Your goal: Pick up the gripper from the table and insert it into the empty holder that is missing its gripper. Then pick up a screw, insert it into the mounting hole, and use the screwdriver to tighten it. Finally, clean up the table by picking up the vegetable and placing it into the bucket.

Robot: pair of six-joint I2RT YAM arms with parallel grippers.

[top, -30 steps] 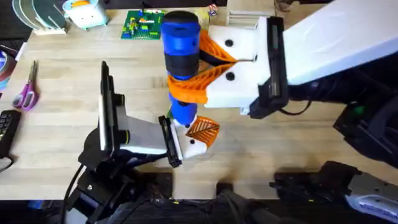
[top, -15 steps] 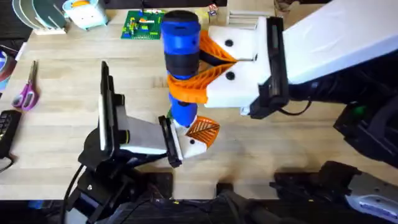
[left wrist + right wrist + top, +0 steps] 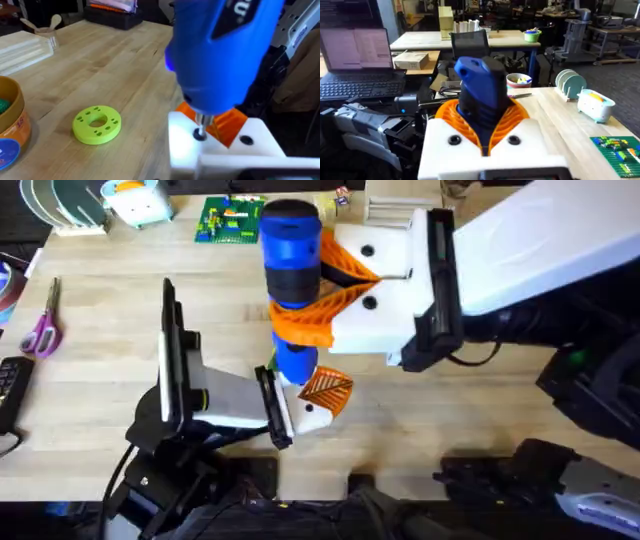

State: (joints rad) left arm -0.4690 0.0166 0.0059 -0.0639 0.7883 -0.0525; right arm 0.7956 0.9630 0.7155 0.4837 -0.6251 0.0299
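My right gripper (image 3: 312, 290) is shut on the blue screwdriver (image 3: 291, 240), holding it upright over the table's middle. In the right wrist view its orange ribbed pads (image 3: 450, 117) clasp the screwdriver (image 3: 481, 85). The metal tip (image 3: 200, 129) presses down on a small dark screw head at the mounting hole (image 3: 199, 134) in the white holder (image 3: 182, 147). The orange gripper (image 3: 229, 126) sits seated in that holder, just behind the tip. From overhead, the holder (image 3: 305, 413) and orange gripper (image 3: 327, 387) are at the end of my left arm. The bucket (image 3: 11, 131) stands beside them with something green inside.
A lime-green disc (image 3: 97, 124) lies on the wood near the bucket. Purple scissors (image 3: 42, 325) lie at the left edge. A green brick plate (image 3: 230, 220) and a plate rack (image 3: 60, 205) stand along the far side. Pale wooden slats (image 3: 25, 47) lie farther off.
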